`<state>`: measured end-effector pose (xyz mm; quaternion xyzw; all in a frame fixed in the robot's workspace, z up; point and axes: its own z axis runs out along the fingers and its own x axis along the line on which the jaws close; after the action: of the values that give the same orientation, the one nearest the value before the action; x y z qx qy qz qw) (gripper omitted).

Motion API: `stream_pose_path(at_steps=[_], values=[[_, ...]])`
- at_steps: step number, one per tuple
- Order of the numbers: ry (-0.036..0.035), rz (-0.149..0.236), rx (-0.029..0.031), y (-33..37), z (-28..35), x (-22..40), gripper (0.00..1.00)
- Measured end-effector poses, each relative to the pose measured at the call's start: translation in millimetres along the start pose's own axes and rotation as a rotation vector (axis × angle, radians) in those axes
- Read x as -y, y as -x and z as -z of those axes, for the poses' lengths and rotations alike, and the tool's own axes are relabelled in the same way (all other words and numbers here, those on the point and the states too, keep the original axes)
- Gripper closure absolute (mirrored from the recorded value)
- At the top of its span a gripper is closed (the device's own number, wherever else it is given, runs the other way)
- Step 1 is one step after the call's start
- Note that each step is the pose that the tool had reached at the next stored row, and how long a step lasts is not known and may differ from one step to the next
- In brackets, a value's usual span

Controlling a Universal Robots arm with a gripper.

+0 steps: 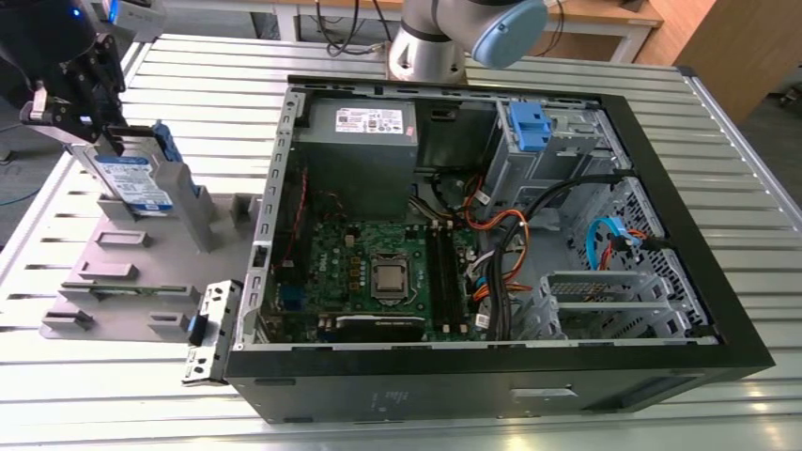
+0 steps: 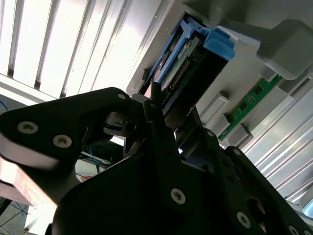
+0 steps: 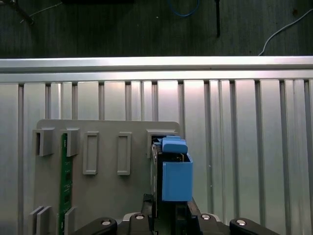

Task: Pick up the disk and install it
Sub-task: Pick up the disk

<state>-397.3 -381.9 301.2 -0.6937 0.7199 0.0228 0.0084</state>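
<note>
Disk (image 1: pixel 135 181) is standing upright in grey rack (image 1: pixel 119 272) on worktop (image 1: pixel 113 404), at the exterior view's left of open computer case (image 1: pixel 476 390). White-and-blue label is showing, print unreadable. Hand (image 1: pixel 107 139) is hanging down over disk's top edge; it is gripping the disk.

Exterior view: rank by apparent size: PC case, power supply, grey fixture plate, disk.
1. PC case
2. grey fixture plate
3. power supply
4. disk
The disk stands upright and is seen at an angle, so it may look smaller than it is.
</note>
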Motion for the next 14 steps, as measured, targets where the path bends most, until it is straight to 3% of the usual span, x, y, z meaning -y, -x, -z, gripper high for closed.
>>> stream_pose_path(at_steps=[8,14], values=[[0.0002,0.002,-0.0001,0.0,0.0,0.0,0.65],[0.0026,0.056,-0.0026,-0.1,-0.4,0.0,0.65]])
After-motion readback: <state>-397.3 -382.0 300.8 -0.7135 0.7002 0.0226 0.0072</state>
